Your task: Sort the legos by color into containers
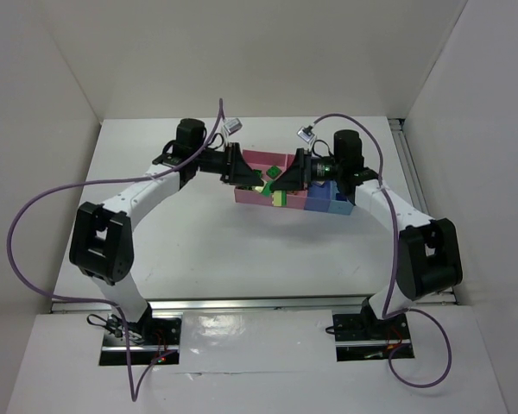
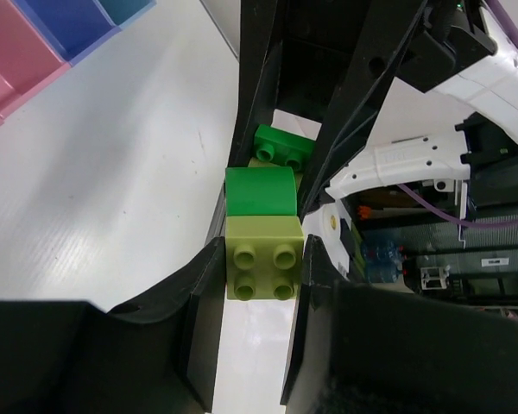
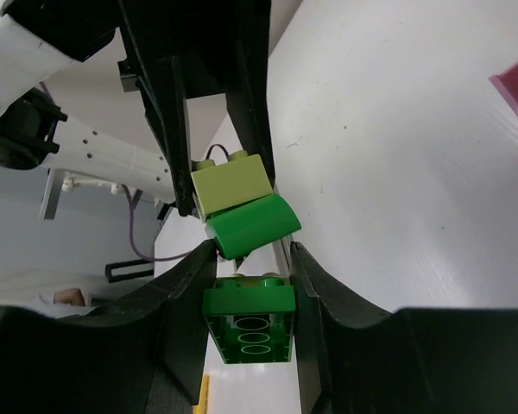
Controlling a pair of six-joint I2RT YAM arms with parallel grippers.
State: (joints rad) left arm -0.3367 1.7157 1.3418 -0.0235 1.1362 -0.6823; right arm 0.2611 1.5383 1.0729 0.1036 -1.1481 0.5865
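My left gripper [image 2: 261, 259] is shut on a lime-yellow lego [image 2: 261, 257], which has a green curved lego [image 2: 259, 191] stuck on its far end. My right gripper [image 3: 252, 252] is shut on a dark green lego [image 3: 248, 323], which also shows in the left wrist view [image 2: 283, 147]. The two grippers face each other tip to tip above the containers [image 1: 315, 200], with the dark green lego's studs close to the curved lego [image 3: 255, 224]. I cannot tell whether they touch. From above, the left gripper [image 1: 255, 183] and right gripper [image 1: 282, 178] hide most of the bins' contents.
The bin row runs from pink [image 1: 261, 159] through dark blue to light blue [image 1: 338, 205]; in the left wrist view it shows as pink [image 2: 9, 60], dark blue [image 2: 60, 26] and cyan [image 2: 125, 9]. White walls enclose the table on three sides. Purple cables loop beside both arms.
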